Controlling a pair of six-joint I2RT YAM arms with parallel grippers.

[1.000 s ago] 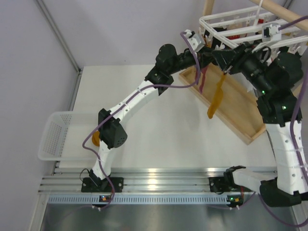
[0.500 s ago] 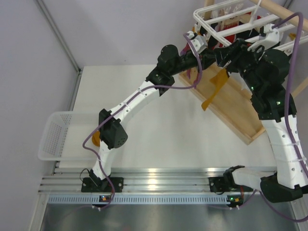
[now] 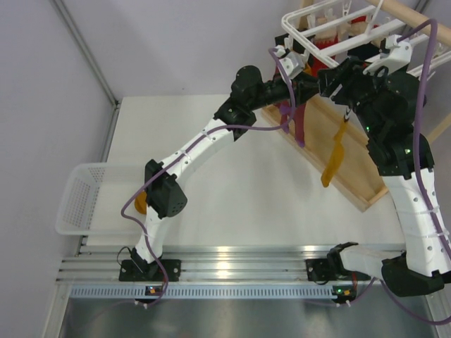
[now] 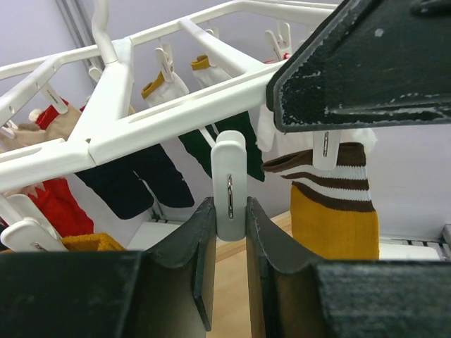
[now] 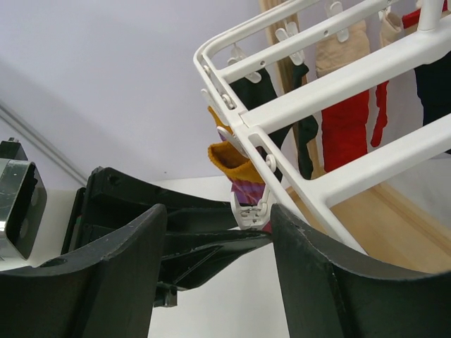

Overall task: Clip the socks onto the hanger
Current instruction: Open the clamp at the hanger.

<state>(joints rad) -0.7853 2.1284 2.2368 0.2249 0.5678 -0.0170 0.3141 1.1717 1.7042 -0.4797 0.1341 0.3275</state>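
1. A flat white surface (image 3: 232,190) is seen from above. It is closed in by pale lilac walls (image 3: 176,42), and a grey metal strip (image 3: 84,53) runs slantwise down the left corner.
2. Ribbed aluminium rails (image 3: 225,267) are laid along the near edge, where both arm bases are bolted.
3. A white mesh plastic basket (image 3: 74,201) is set at the left edge of the surface. A patch of orange fabric (image 3: 140,204) is glimpsed in it (most of it is hidden behind the left arm).
4. A shallow rectangular wooden tray (image 3: 352,172) is laid askew at the far right.
5. Above the tray, a white plastic rectangular hanger of parallel bars (image 4: 141,123) is seen beneath a round wooden pole (image 3: 416,15). Red, dark and pale socks are pegged to it.
6. A long mustard-yellow sock (image 3: 334,156) is hung limp from the hanger's near side, straight down over the tray and near a purple-magenta sock (image 3: 299,123). A white clip near the one in the left claw holds it.
7. The left claw (image 4: 230,208) is pressed together on a small white plastic clip (image 4: 230,176), with one finger against each side.
8. The right claw (image 5: 218,211) is spread wide just below the hanger's frame, and nothing is gripped in it.
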